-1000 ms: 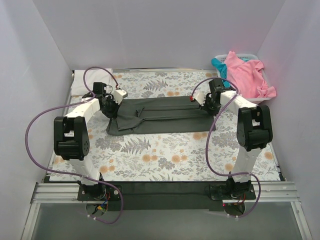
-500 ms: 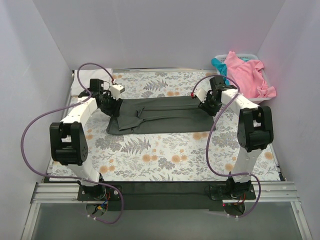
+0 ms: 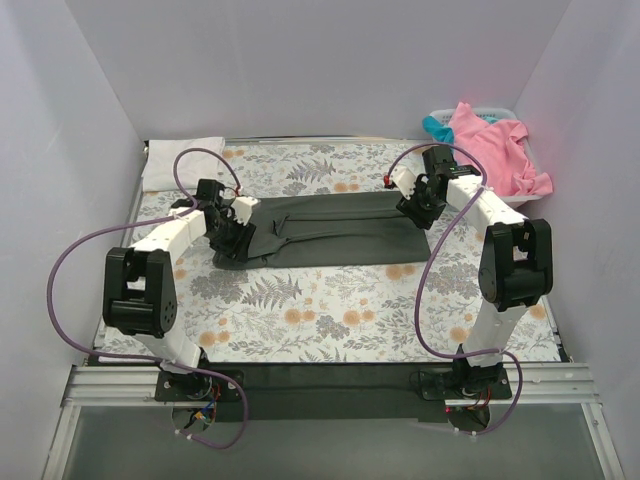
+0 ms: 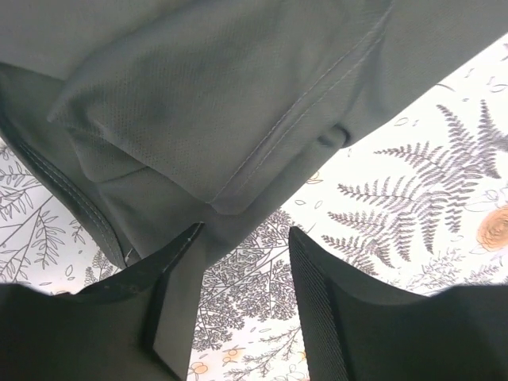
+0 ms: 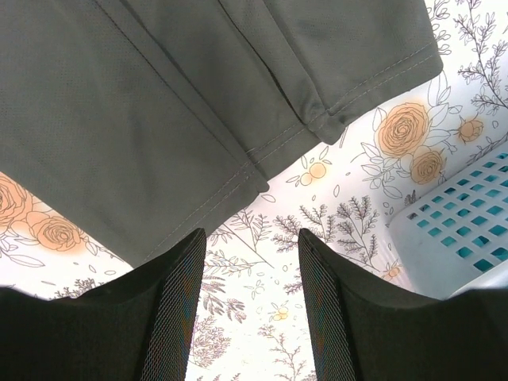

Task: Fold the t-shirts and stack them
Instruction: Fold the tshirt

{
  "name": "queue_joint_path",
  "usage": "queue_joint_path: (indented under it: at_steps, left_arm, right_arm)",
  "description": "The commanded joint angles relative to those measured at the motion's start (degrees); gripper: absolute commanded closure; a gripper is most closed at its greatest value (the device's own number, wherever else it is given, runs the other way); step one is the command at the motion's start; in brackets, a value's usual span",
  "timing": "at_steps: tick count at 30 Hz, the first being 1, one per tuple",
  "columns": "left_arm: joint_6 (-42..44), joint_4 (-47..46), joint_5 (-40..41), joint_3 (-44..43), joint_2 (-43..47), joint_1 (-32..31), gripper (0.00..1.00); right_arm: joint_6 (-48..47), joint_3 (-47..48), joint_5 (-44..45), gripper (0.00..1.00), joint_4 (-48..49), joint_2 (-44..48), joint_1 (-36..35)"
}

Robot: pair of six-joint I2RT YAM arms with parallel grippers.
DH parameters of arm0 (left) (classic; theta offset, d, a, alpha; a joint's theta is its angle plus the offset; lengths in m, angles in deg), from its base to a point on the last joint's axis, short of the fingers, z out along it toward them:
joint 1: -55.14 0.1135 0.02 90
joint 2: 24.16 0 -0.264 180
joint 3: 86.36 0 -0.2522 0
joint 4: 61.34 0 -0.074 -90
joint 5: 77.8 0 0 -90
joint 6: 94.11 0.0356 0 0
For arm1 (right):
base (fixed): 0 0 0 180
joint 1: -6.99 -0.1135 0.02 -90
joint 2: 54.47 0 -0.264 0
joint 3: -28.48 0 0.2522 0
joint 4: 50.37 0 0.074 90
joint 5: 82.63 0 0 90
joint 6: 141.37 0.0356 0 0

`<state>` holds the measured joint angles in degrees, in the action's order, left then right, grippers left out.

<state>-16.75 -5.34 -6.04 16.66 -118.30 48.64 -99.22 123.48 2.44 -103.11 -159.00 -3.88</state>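
The dark charcoal grey t-shirt [image 3: 330, 232] lies folded into a long strip across the floral cloth. My left gripper [image 3: 228, 243] is open over its left end, with nothing between the jaws; the shirt's sleeve and hem [image 4: 238, 119] lie just ahead of its fingers [image 4: 317, 309]. My right gripper [image 3: 424, 214] is open over the shirt's right end; the hem corner [image 5: 238, 119] lies just ahead of its fingers [image 5: 171, 309]. The pink t-shirt [image 3: 495, 150] and the teal t-shirt [image 3: 437, 129] lie in the basket. A white cloth [image 3: 165, 165] lies at the far left.
The white plastic basket [image 3: 520, 197] stands at the back right and shows in the right wrist view [image 5: 456, 238]. Walls enclose the back and both sides. The floral table cloth [image 3: 330, 310] covers the table.
The left gripper has moved toward the front onto the shirt's left end. The right gripper has shifted slightly up and right at the shirt's right end.
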Motion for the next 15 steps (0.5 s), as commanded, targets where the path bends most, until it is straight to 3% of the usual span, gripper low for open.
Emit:
queue_joint_path:
  at_steps: [1, 15]
  left_arm:
    - [-2.5, -1.2, 2.2, 1.1, -0.2, -0.4, 0.56]
    - [-5.7, -6.0, 0.9, 0.4, -3.5, -0.6, 0.60]
  right_arm:
    - [0.9, 0.8, -1.5, 0.51, -1.1, 2.1, 0.2]
    - [0.1, 0.0, -0.8, 0.51, -1.2, 2.1, 0.2]
